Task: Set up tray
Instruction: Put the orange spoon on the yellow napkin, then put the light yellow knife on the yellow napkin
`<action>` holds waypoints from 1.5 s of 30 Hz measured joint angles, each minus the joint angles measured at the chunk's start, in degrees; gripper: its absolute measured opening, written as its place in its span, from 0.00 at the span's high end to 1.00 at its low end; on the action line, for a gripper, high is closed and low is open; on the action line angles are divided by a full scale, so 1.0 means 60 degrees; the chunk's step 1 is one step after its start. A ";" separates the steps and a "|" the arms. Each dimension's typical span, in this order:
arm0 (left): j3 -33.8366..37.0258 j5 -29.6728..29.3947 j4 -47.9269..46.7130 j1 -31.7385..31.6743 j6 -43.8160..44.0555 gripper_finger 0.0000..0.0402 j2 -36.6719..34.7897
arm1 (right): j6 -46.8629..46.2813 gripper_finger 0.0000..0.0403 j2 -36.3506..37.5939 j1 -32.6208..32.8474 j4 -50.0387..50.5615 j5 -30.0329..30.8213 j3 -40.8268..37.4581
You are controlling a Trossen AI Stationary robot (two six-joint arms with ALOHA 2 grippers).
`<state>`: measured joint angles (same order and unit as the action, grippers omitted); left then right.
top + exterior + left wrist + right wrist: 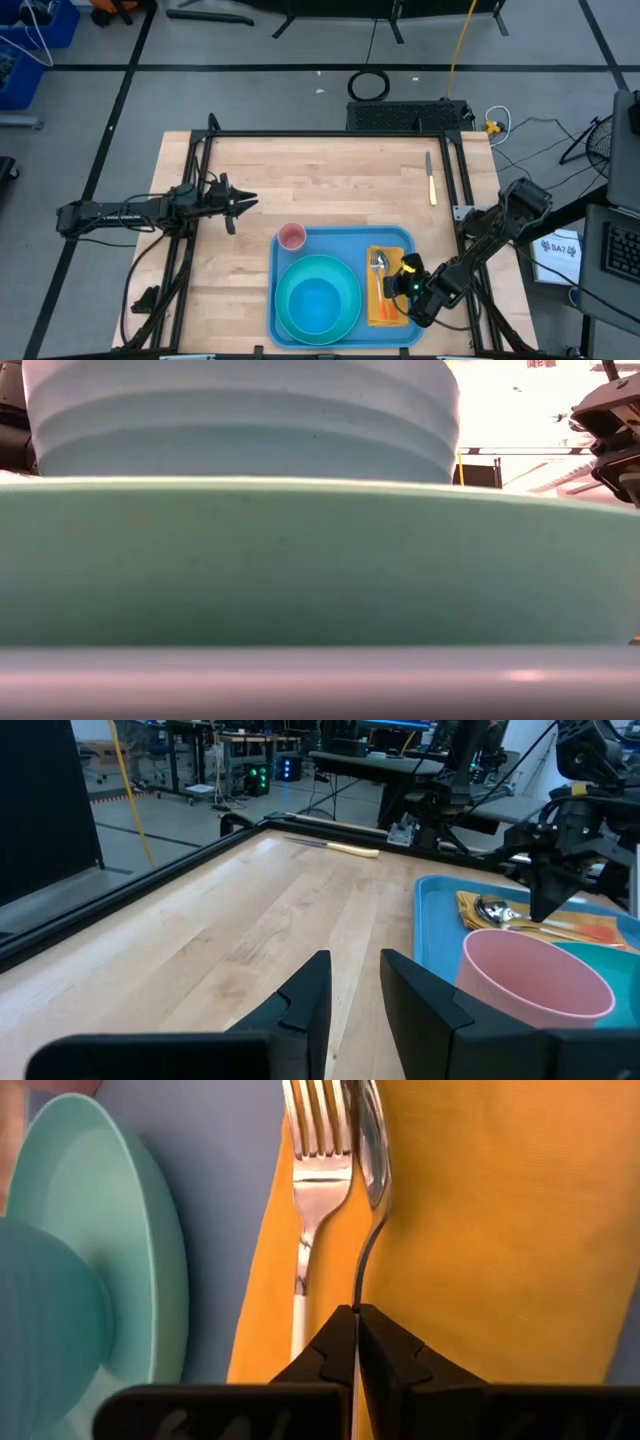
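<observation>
The light-blue tray (345,240) lies at the table's near edge. On it stand a teal plate (350,300) with a blue bowl (316,300) and a pink cup (291,236). An orange napkin (500,1230) on the tray's right side bears a fork (315,1160). A spoon (370,1150) beside the fork is turned on its edge. My right gripper (356,1312) is over the napkin (385,310), shut on the spoon. My left gripper (355,965) hovers open at the table's left, left of the cup (535,975), nothing between its fingers. My right gripper pinches the spoon's thin handle (357,1285) between its two fingertips. The fingers slant down from the table's right and lie along the handle. The spoon stands on its edge, its bowl end next to the fork's tines over the napkin; whether it touches the napkin I cannot tell.
A knife with a pale handle (431,180) lies on the bare wood at the far right, outside the tray. The table's black frame rail (330,133) runs along its edges. In the low view the plate's rim (320,560) and the bowl (240,420) fill the picture.
</observation>
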<state>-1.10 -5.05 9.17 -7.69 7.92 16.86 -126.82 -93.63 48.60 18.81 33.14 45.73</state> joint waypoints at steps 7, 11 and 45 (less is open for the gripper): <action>0.0000 -0.0002 -0.0004 0.0002 0.0000 0.77 0.0000 | 0.0183 1.00 -0.0065 -0.0001 -0.0065 -0.0017 0.0002; 0.0000 0.0000 0.0001 0.0001 0.0000 0.77 -0.0002 | 0.0488 0.99 -0.0075 -0.0004 -0.0239 -0.0046 0.0002; 0.0000 -0.0002 -0.0014 -0.0001 0.0000 0.77 -0.0002 | 0.2401 0.82 0.3142 -0.0855 0.3426 0.0645 -0.0006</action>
<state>-1.10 -5.06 9.08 -7.70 7.92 16.85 -112.42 -74.78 43.48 39.37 37.01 45.69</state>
